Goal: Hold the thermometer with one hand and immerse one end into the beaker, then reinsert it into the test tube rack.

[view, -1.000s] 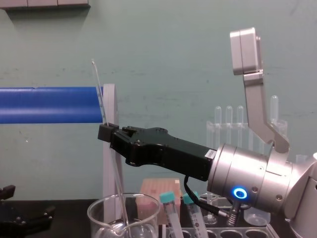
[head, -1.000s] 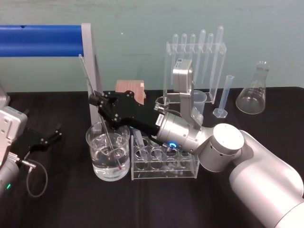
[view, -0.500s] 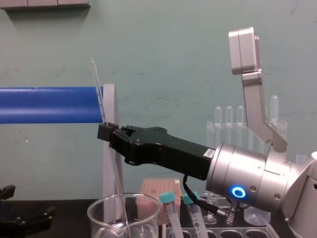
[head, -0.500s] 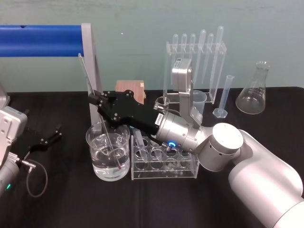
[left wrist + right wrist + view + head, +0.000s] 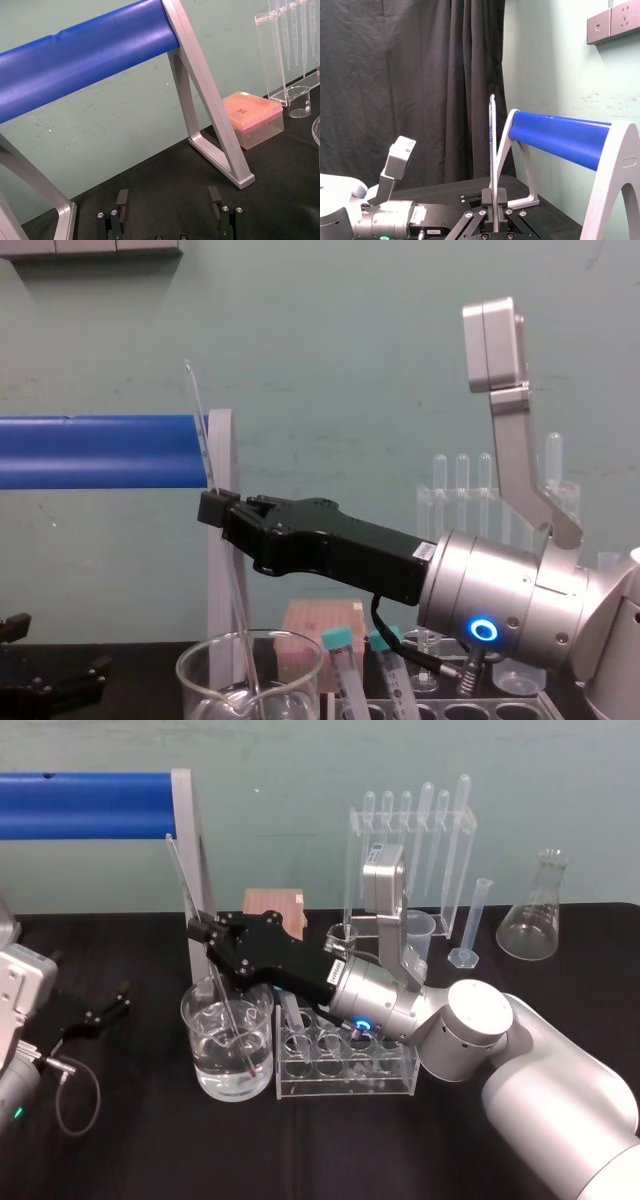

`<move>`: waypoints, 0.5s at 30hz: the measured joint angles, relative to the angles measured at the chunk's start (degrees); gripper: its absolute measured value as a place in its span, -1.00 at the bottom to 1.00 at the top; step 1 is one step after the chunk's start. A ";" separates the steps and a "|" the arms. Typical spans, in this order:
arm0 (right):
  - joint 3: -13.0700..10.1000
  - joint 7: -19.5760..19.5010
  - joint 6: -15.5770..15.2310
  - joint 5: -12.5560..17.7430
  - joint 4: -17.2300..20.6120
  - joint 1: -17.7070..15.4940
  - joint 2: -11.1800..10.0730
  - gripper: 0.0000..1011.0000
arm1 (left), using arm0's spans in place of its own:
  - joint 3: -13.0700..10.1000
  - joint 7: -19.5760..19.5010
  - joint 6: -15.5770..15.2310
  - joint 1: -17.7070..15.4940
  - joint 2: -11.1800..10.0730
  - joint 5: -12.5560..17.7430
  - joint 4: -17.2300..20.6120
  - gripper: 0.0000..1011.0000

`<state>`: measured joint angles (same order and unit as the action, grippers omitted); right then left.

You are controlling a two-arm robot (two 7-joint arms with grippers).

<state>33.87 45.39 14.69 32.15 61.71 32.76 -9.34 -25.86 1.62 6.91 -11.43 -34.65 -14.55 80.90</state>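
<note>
Right hand [image 5: 199,932] is pinching the thermometer [image 5: 184,885] partway up its length, fingers [image 5: 501,196] pressed together on the glass. The right wrist view has the rod rising straight out from btwn them. Thermometer leans: top end is up by the grey upright [image 5: 183,800] of the blue bar [image 5: 80,805]. Its reddish lower end is down inside the beaker [image 5: 200,1060], under the water [image 5: 225,1065] line & near the bottom, on the side toward the test tube rack [image 5: 400,1065]. Whether the tip touches the glass floor, can't tell. Beaker stands on the desk [image 5: 150,1140] just beside the rack. The right arm reaches across over the rack, w/ teal-capped tubes [image 5: 340,640] below the hand's body.

Step in hand, as I read it: the immersion, and the dip looks as good as done. Next move:
- lift the rod along its own slant till the tip clears the beaker rim
- carry it over to the rack & line the tip up w/ a free hole
- lower it in

Needs care: the glass is long, thin and slanted, so a sideways pull before it clears would lever it vs the rim. Some holes are also taken by tubes.

Left hand [image 5: 122,999] lies parked on the desk well off to the left, fingers [image 5: 122,199] spread, holding nothing.
</note>
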 joint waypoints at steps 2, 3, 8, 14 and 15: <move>0.00 0.02 0.00 0.04 0.00 -0.01 0.00 -0.89 | 0.00 0.00 0.00 0.00 0.00 0.00 0.00 0.99; 0.00 0.02 -0.01 0.05 0.00 -0.01 0.00 -0.89 | 0.00 0.00 0.00 0.00 0.00 0.00 0.00 0.99; -0.07 0.09 -0.01 0.19 -0.02 -0.01 -0.07 -0.89 | 0.00 0.00 0.00 0.00 0.00 0.00 0.00 0.99; -0.09 0.16 -0.02 0.22 -0.08 -0.03 -0.10 -0.89 | 0.00 0.00 0.00 0.00 0.00 0.00 0.00 0.99; -0.09 0.16 -0.02 0.22 -0.07 -0.03 -0.10 -0.89 | 0.00 0.00 0.00 0.00 0.00 0.00 0.00 0.99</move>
<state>33.78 45.55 14.67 32.37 61.64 32.73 -9.44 -25.86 1.62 6.91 -11.43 -34.64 -14.55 80.90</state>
